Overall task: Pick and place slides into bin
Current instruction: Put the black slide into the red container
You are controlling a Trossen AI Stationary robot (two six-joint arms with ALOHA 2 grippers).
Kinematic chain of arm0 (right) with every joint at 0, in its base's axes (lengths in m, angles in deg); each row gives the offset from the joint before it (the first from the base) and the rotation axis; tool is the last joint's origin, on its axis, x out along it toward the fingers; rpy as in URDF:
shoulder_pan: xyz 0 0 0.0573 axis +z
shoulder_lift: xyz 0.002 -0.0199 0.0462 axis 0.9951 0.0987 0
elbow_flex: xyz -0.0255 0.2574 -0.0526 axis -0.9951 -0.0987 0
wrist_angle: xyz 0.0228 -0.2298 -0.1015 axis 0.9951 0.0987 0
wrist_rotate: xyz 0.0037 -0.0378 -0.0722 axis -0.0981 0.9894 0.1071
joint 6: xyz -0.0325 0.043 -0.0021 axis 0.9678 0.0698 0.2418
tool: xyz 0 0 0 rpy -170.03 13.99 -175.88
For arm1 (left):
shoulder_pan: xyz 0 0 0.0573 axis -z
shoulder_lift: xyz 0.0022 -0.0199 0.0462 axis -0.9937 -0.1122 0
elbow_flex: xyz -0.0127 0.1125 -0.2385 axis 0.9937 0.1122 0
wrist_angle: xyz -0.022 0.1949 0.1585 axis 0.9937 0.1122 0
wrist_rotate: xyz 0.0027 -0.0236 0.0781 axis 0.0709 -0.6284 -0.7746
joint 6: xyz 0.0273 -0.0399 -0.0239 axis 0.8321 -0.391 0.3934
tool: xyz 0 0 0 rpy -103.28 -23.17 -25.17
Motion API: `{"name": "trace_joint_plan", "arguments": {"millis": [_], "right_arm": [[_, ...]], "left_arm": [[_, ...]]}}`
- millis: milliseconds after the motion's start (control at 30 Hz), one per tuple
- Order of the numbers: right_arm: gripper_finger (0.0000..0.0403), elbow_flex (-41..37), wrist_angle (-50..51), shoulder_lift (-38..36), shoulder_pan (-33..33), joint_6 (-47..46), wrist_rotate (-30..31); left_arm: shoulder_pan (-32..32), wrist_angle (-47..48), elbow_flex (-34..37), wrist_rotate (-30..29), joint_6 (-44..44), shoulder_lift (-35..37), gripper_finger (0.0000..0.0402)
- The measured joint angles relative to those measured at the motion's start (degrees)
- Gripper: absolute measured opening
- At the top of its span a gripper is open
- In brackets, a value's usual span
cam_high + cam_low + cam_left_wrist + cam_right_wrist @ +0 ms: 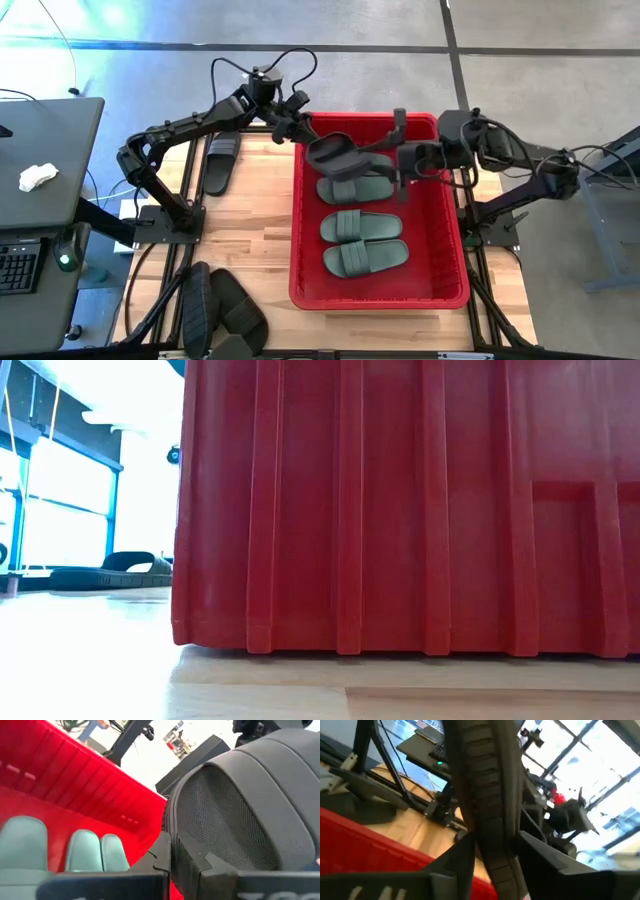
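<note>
A black slide (342,155) hangs above the far part of the red bin (300,232), between my two grippers. My left gripper (303,135) comes in from the table's left and is shut on the slide's left end. My right gripper (405,165) comes in from the right and stands open. Its fingers (462,855) are on either side of the slide's ribbed sole (485,810). Four dark green slides (362,226) lie flat on the bin's floor, soles down. The low view shows mostly the bin's wall (400,510). My left gripper pinches the rim of the slide's end (168,836) between its two fingers (200,865), coming nearly level from the table's left. The slide is lifted clear above the bin and turned on edge, its dotted footbed (225,820) facing the wrist. My right gripper has the sole's edge (492,852) between its fingers. Whether they touch it, I cannot tell.
One black slide (221,160) lies on the table's far left beside the bin. A few more black slides (225,315) lie at the near left corner. Bare wood shows between them. A desk with a keyboard (20,265) stands left of the table.
</note>
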State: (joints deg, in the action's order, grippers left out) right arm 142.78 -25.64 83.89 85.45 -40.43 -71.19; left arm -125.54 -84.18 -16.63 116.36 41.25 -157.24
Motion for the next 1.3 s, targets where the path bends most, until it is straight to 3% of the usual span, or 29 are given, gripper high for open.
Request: {"name": "trace_joint_plan", "arguments": {"millis": [133,233,533,733,933,1167,1300], "right_arm": [[0.0157,0.0,2.0,-0.6,0.0,-2.6,-0.2],[0.0172,0.0,5.7,-0.5,0.0,-4.5,3.1],[0.0187,0.0,17.5,-2.9,0.0,-23.5,3.0],[0.0186,0.0,27.9,-5.6,0.0,-40.0,3.0],[0.0186,0.0,29.9,-10.2,0.0,-61.6,2.2],[0.0186,-0.1,38.2,-15.7,0.0,-86.5,9.9],[0.0183,-7.2,34.1,-19.2,0.0,-92.5,6.8]], "left_arm": [[0.0,-1.2,0.0,-1.0,0.7,0.0,0.0002],[0.0,-1.2,0.0,-1.1,1.0,0.0,0.0001],[0.2,-0.9,0.0,-5.9,2.3,0.0,0.0],[0.5,-0.7,0.0,-14.0,5.1,0.0,0.0],[0.5,1.1,0.0,-24.8,12.9,0.0,0.0],[0.5,1.0,0.0,-32.6,18.7,0.0,0.0],[0.9,0.5,0.0,-34.6,20.2,0.0,0.0]]}}
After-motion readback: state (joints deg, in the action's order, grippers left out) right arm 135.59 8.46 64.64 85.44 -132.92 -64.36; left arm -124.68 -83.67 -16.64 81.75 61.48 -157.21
